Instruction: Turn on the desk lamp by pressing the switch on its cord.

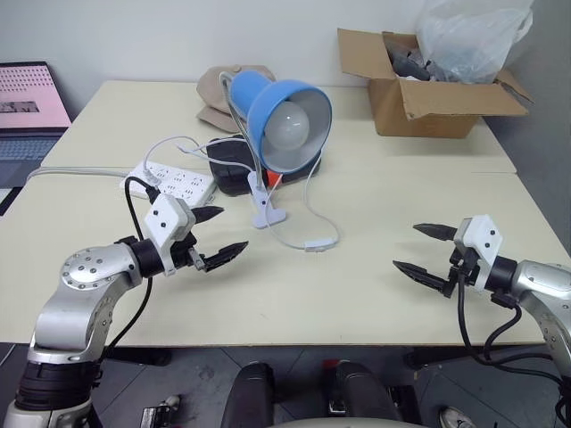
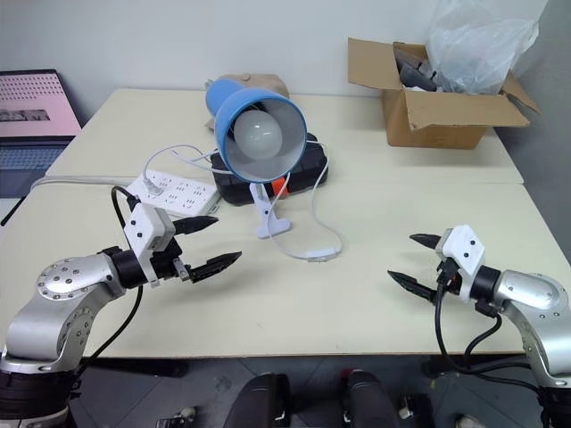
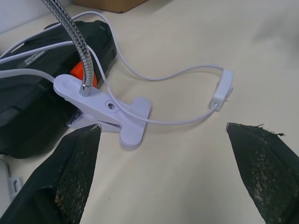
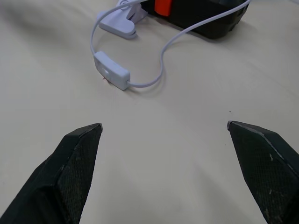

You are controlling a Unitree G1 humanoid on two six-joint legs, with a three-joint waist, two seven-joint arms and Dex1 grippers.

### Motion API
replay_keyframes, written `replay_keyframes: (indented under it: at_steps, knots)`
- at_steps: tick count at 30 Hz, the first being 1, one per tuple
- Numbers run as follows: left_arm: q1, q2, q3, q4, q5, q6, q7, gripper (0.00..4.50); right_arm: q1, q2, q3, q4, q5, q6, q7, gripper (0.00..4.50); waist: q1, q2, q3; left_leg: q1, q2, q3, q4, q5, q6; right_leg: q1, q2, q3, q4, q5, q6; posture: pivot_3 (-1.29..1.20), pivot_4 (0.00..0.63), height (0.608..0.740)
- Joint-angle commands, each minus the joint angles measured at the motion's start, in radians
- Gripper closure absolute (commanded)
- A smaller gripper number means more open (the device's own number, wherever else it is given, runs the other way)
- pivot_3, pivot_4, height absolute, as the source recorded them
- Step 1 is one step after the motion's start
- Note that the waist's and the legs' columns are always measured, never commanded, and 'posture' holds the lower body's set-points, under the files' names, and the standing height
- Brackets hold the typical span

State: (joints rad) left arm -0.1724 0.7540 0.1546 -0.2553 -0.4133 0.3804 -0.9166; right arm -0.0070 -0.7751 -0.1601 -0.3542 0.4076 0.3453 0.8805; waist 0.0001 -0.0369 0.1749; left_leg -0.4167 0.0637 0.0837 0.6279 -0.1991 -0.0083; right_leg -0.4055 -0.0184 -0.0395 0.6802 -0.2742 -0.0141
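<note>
I'm at the approach: both pincers, left pincer (image 1: 219, 234) and right pincer (image 1: 426, 251), gape empty over the counter (image 1: 357, 294), the switch (image 1: 320, 243) lies untouched between them, so next I bring the left pincer to it and close the fingers on it.

Lamp (image 1: 287, 111) unlit; switch (image 1: 316, 242) on table.

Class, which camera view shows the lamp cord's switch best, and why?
The right wrist view: the switch lies close, its top face and button plainly visible. The left wrist view shows it edge-on; both eye views show it small on the table, between the open grippers.
</note>
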Motion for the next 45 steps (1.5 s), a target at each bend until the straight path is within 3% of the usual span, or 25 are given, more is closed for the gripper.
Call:
replay_keyframes:
  at_steps: [1,12,16,21,31,32,33,45]
  knots:
    - [-0.049,0.013,-0.006,0.006,0.001,-0.053,-0.038,0.03,-0.004,0.005,-0.006,-0.037,0.005,0.007,-0.014,0.0,0.0,0.0,0.0,0.0,0.0,0.0,0.0,0.0,0.0,0.0,0.0,0.0,0.0,0.0,0.0,0.0,0.15,0.74]
    - [-0.256,-0.05,-0.275,0.148,0.109,-0.132,-0.189,0.03,0.006,-0.012,0.02,-0.127,0.009,0.185,-0.095,0.0,0.002,0.0,0.0,0.0,-0.001,0.0,0.0,0.0,0.0,0.0,0.0,0.0,0.0,0.0,0.0,0.0,0.15,0.74]
    - [-0.375,-0.127,-0.408,0.336,0.217,-0.261,-0.256,0.03,0.02,-0.005,0.022,-0.204,0.027,0.267,-0.137,0.0,0.003,0.0,0.0,-0.001,-0.001,0.0,0.0,0.0,0.0,0.0,0.0,0.0,0.0,0.0,0.0,0.0,0.15,0.74]
    - [-0.48,-0.221,-0.479,0.592,0.308,-0.404,-0.28,0.03,0.046,-0.005,0.011,-0.286,0.039,0.342,-0.179,0.0,0.005,0.0,0.0,-0.001,-0.001,0.0,0.001,0.0,0.0,0.0,0.001,0.0,0.0,0.0,0.001,0.0,0.15,0.74]
    - [-0.596,-0.35,-0.498,0.897,0.375,-0.551,-0.308,0.03,0.11,0.001,-0.013,-0.386,0.056,0.394,-0.232,0.0,0.001,-0.001,0.0,-0.002,-0.001,-0.001,0.002,0.0,0.0,0.0,0.001,0.0,0.0,0.001,0.001,0.0,0.15,0.74]
    - [-0.604,-0.357,-0.498,0.919,0.383,-0.564,-0.308,0.4,0.113,0.001,-0.015,-0.391,0.057,0.396,-0.235,0.0,0.001,-0.001,0.0,-0.002,-0.001,-0.001,0.002,0.0,0.0,0.0,0.001,0.0,0.0,0.001,0.002,0.0,0.15,0.74]
    - [-0.609,-0.362,-0.497,0.934,0.388,-0.574,-0.308,0.47,0.116,0.0,-0.016,-0.395,0.058,0.398,-0.237,0.0,0.0,-0.001,0.0,-0.002,-0.001,-0.001,0.002,0.0,0.0,0.0,0.001,0.0,0.0,0.001,0.002,0.0,0.15,0.74]
    - [-0.636,-0.393,-0.49,1.034,0.43,-0.638,-0.305,3.29,0.091,-0.008,-0.027,-0.409,0.078,0.426,-0.242,0.0,-0.001,-0.001,0.0,-0.002,-0.001,-0.001,0.002,0.0,0.0,0.0,0.002,0.0,0.0,0.001,0.002,0.0,0.15,0.74]
